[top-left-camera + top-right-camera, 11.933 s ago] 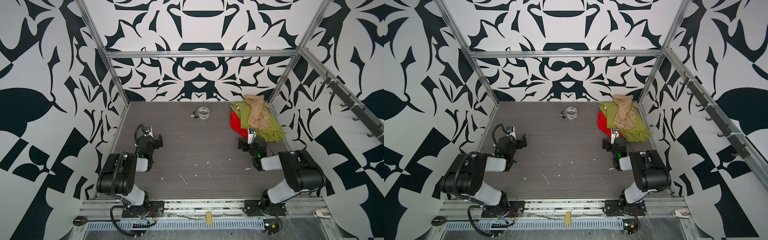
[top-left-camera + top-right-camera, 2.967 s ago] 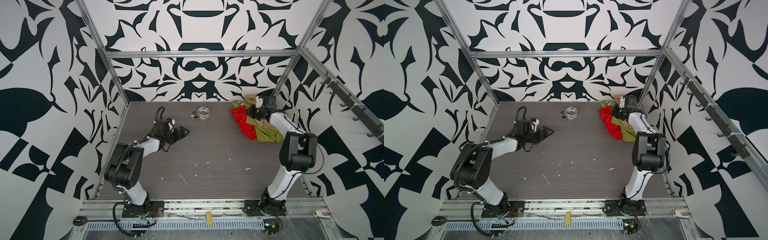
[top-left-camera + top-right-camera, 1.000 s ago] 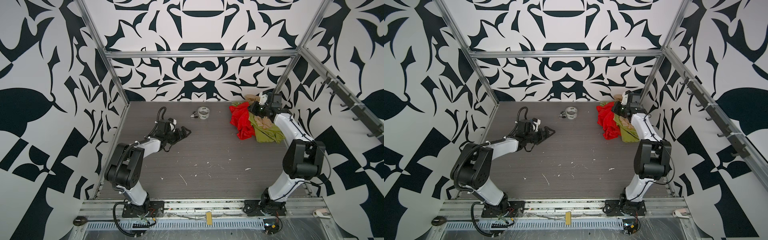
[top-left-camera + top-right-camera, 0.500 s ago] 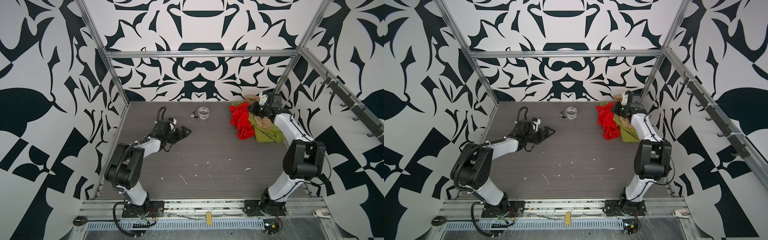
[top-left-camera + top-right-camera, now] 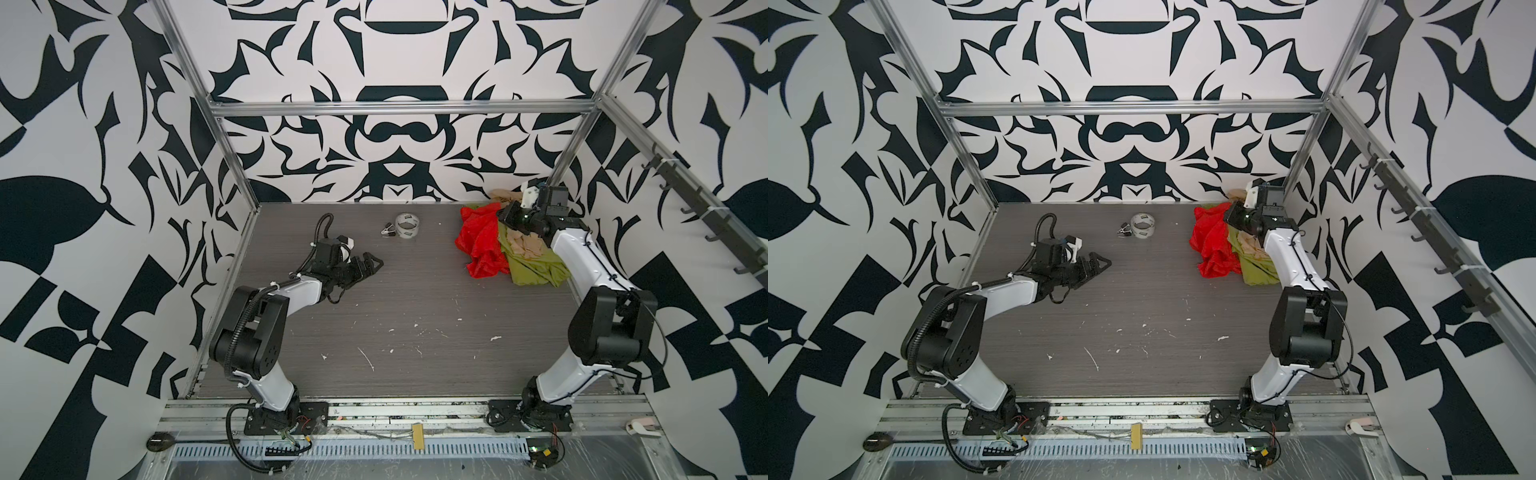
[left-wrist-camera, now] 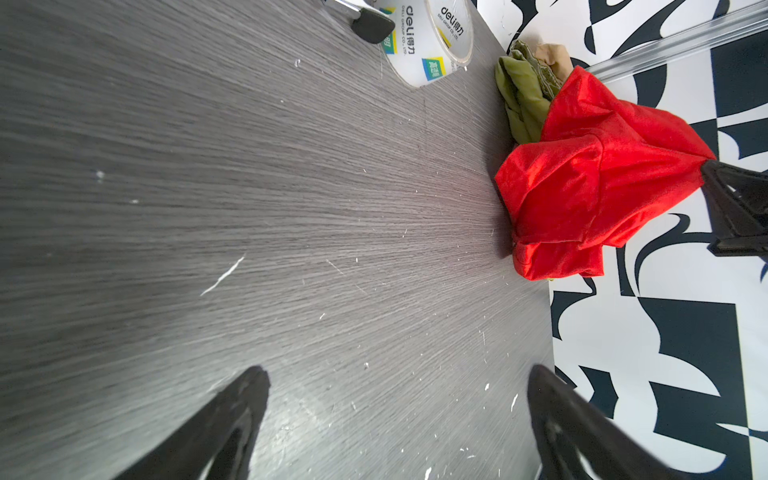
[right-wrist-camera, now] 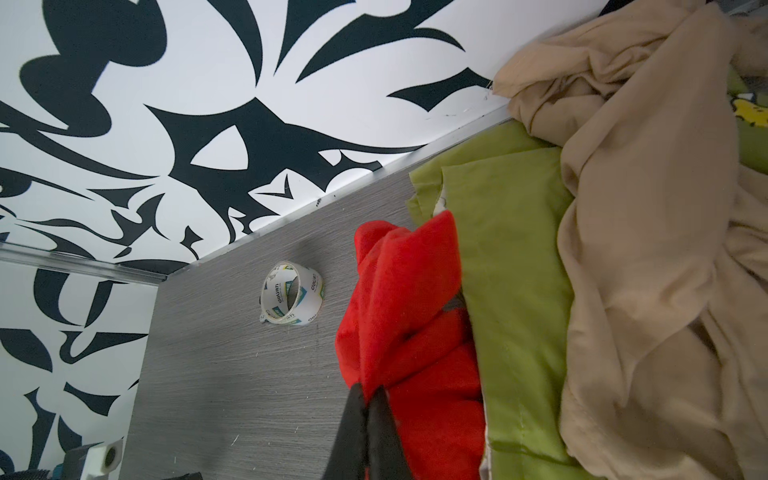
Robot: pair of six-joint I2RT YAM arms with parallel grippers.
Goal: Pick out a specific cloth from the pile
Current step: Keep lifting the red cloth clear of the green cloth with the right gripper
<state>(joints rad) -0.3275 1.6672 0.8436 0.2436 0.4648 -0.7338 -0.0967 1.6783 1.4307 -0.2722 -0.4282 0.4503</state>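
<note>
Just left of the middle, the left gripper is held low over bare tabletop, jaws spread wide, nothing gripped. Past the tape roll, the cloth is seen bunched against the inner side of the pile in the far right corner. A red fold is clamped tight by the right gripper. A slow, steady pull toward the open middle is called for, so that the olive-green cloth is not dragged along.
</note>
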